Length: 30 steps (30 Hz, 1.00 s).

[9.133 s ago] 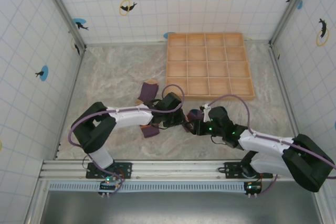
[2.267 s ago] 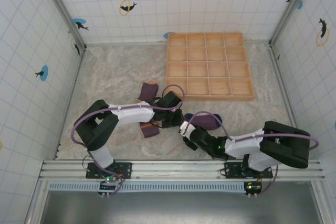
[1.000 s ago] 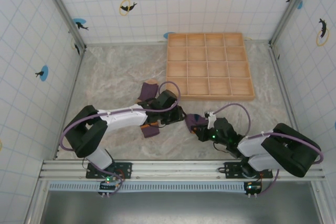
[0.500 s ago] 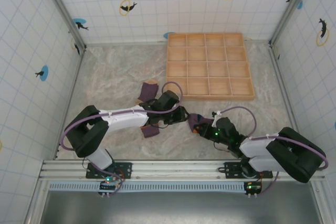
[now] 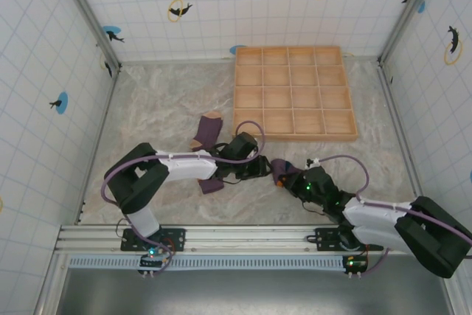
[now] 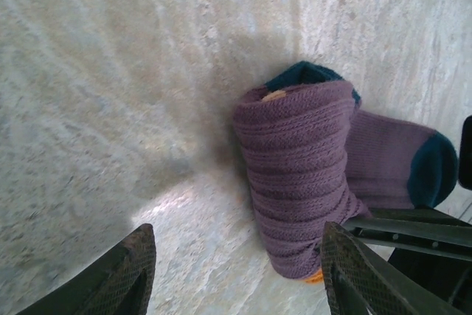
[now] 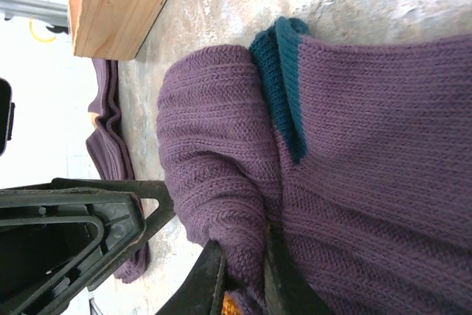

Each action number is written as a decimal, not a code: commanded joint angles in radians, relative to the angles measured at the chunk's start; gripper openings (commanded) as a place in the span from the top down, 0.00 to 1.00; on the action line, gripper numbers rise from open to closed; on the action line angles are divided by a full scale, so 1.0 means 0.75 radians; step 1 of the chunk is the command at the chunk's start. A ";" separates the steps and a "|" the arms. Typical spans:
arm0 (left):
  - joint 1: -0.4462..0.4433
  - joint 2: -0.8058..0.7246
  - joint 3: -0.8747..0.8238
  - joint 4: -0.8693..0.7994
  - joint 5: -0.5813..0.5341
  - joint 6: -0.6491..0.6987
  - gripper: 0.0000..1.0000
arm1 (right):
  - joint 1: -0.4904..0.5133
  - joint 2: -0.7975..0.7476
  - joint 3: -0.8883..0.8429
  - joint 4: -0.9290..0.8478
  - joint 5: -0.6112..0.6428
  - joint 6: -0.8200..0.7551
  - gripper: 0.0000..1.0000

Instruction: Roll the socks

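A partly rolled purple sock (image 5: 279, 171) with a teal cuff lies on the table between my two grippers. My right gripper (image 7: 243, 250) is shut on a fold of this sock (image 7: 221, 145), at the near end of the roll. In the left wrist view the roll (image 6: 302, 182) stands just ahead of my open left gripper (image 6: 237, 240), close to its right finger (image 6: 354, 271), with nothing held. In the top view the left gripper (image 5: 260, 167) is right beside the roll. A second sock (image 5: 206, 130) lies flat to the left, its tan toe pointing away.
A wooden tray (image 5: 293, 92) of square compartments sits behind the grippers; its corner (image 7: 118, 5) is close to the roll. Another purple piece of sock (image 5: 212, 185) lies under the left arm. Tiled walls enclose the marbled table (image 5: 162, 101).
My left gripper has moved right, up to the roll, and its jaws have opened wide. The right arm has swung out to the right and its gripper has closed on the sock.
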State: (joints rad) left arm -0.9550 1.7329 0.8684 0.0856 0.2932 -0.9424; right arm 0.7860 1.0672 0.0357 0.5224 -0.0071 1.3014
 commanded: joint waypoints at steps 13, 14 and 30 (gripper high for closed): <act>-0.018 0.183 0.039 0.278 0.089 -0.053 0.45 | -0.003 0.042 -0.178 -0.256 0.067 0.043 1.00; -0.019 0.196 0.046 0.289 0.095 -0.058 0.46 | -0.004 0.043 -0.178 -0.252 0.065 0.042 1.00; -0.029 0.260 0.068 0.320 0.090 -0.083 0.80 | -0.023 -0.008 -0.187 -0.213 0.059 -0.040 1.00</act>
State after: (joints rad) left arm -0.9707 1.9057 0.8993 0.3637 0.3767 -1.0084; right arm 0.7818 1.0500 0.0357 0.5121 0.0032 1.3033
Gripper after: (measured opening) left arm 0.232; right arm 0.138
